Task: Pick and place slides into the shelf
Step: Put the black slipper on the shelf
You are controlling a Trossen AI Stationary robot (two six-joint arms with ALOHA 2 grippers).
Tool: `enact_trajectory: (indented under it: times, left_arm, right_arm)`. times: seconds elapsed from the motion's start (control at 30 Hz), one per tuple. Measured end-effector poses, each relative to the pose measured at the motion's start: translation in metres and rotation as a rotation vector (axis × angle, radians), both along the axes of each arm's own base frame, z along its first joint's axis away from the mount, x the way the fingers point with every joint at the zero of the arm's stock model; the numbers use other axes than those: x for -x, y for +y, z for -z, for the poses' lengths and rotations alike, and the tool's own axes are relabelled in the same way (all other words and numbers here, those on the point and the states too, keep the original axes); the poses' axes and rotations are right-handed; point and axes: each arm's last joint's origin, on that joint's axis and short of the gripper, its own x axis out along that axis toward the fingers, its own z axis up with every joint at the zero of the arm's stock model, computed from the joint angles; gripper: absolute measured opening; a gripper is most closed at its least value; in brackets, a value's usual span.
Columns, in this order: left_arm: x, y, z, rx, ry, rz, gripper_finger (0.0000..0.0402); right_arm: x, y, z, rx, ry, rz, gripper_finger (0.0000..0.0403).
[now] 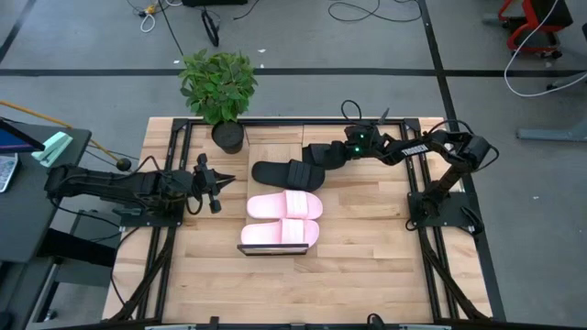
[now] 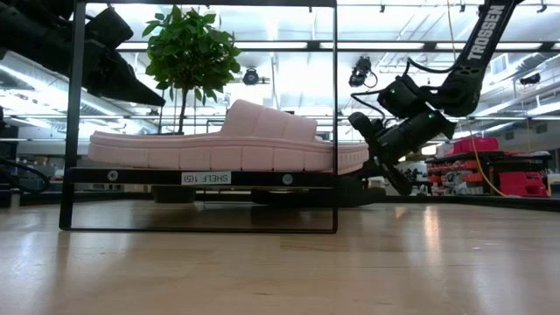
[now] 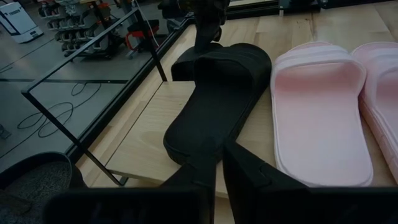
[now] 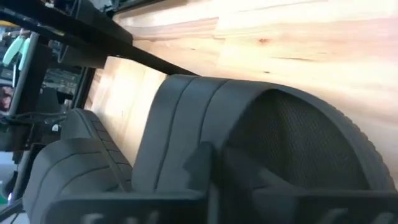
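High view shows 2 pink slides (image 1: 282, 218) lying side by side on the shelf (image 1: 246, 249) at mid-desk, with 1 black slide (image 1: 286, 173) just beyond them, toward the potted plant (image 1: 219, 88). A second black slide (image 1: 327, 153) lies at the toe end of the first, and the right gripper (image 1: 323, 156) is on it. In the right wrist view its jaws are drawn together on the strap edge of this slide, so it looks gripped, though not yet lifted.

The left gripper (image 1: 214, 184) waits off the heel end of the first black slide; its jaws stand close together and hold nothing.

The step in hand is judged to be carrying the gripped slide to the shelf. Done well, the lift should go straight up until the sole clears the neighbouring black slide, which lies close. The strap is soft, so the slide may hang and swing; a slow carry suits it. In the low view the shelf has a thin black frame (image 2: 336, 114) to clear on the way in.
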Motion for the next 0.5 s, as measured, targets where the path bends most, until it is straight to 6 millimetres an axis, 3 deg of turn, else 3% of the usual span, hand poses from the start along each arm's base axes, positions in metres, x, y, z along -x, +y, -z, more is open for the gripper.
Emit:
enact_trajectory:
  times: [0.27, 0.5]
  left_arm:
    - [0.0, 0.0, 0.0, 0.0, 0.0, 0.0, 0.0033]
    - [0.0, 0.0, 0.0, 0.0, 0.0, 0.0, 0.0038]
  right_arm:
    - [0.007, 0.005, -0.004, 0.006, 0.084, -0.006, 0.0009]
    - [0.029, 0.016, -0.033, 0.046, 0.189, 0.005, 0.0009]
